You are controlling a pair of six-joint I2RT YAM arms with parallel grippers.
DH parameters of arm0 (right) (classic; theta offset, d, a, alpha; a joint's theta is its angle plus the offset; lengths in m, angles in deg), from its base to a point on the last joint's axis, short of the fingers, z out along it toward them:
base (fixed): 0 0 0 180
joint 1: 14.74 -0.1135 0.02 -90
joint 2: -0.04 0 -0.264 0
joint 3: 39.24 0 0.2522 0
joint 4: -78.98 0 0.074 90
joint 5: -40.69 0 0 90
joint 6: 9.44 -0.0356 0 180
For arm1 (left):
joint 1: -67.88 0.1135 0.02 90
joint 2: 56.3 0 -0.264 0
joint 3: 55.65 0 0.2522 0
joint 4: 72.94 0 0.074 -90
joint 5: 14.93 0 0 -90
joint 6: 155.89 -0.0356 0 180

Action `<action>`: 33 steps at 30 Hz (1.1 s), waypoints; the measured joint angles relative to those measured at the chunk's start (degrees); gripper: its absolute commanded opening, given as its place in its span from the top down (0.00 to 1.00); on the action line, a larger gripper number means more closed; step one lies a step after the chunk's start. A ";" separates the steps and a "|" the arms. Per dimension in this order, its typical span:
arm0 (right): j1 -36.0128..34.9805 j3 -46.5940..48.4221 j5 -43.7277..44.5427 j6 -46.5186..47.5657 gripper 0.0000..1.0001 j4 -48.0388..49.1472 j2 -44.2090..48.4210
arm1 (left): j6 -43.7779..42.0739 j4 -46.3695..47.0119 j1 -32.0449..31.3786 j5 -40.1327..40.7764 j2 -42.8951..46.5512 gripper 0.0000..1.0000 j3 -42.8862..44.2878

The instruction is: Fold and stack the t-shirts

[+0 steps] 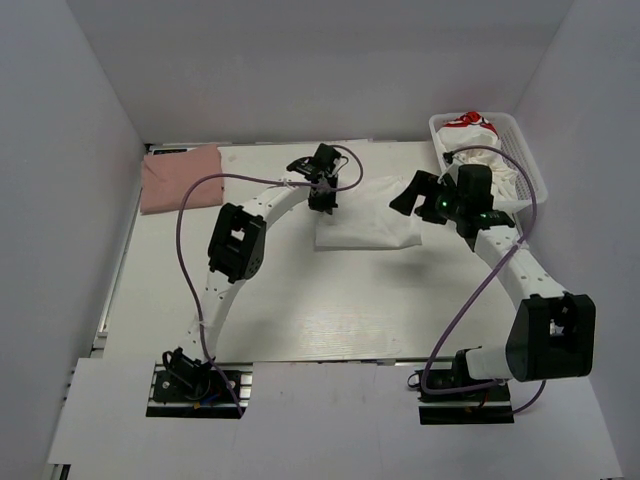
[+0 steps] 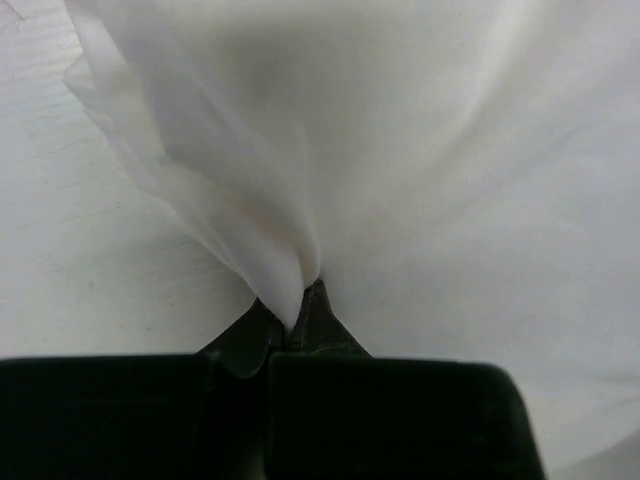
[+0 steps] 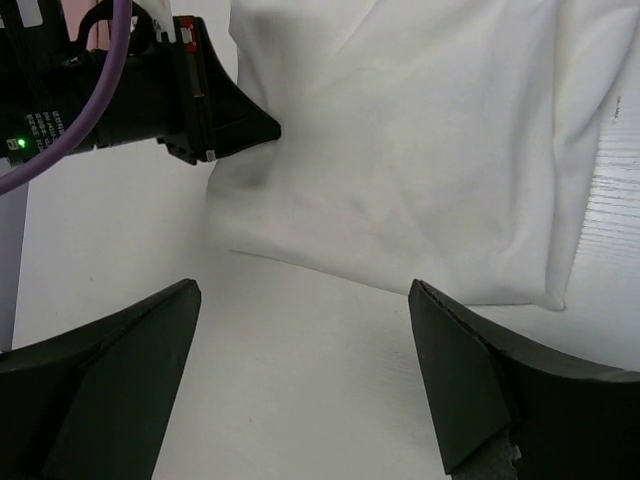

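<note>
A folded white t-shirt (image 1: 368, 225) lies in the middle of the table. My left gripper (image 1: 322, 204) is shut on its left edge; the left wrist view shows a bunched fold of the white t-shirt (image 2: 400, 170) pinched between the closed tips of the left gripper (image 2: 300, 312). My right gripper (image 1: 405, 197) hovers open at the shirt's right side. In the right wrist view the right gripper (image 3: 305, 300) has bare table between its fingers, the white t-shirt (image 3: 420, 150) just beyond them and the left gripper (image 3: 235, 125) at the shirt's far edge. A folded dusty-pink t-shirt (image 1: 180, 178) rests at the back left.
A white mesh basket (image 1: 527, 150) stands at the back right with crumpled white cloth with red print (image 1: 470, 124) in it. White walls close in the table on three sides. A purple cable (image 1: 190, 215) loops off the left arm.
</note>
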 measured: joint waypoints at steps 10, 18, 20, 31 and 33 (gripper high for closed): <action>0.07 -2.43 4.70 1.97 0.10 -0.96 5.55 | -19.85 0.85 2.21 13.51 13.70 1.00 -13.51; 0.07 -2.93 7.04 2.99 0.10 -1.77 6.80 | -34.05 5.16 11.04 19.34 30.71 1.00 -17.92; 0.07 -2.93 7.04 2.99 0.10 -2.08 6.78 | -36.50 6.01 13.20 20.17 32.02 1.00 -17.92; 0.07 -2.82 7.04 2.80 0.10 -3.10 6.14 | -43.10 5.60 24.00 19.52 26.45 1.00 -10.95; 0.07 -2.73 7.04 2.64 0.10 -3.26 6.14 | -43.32 5.46 25.38 18.78 24.70 1.00 -8.22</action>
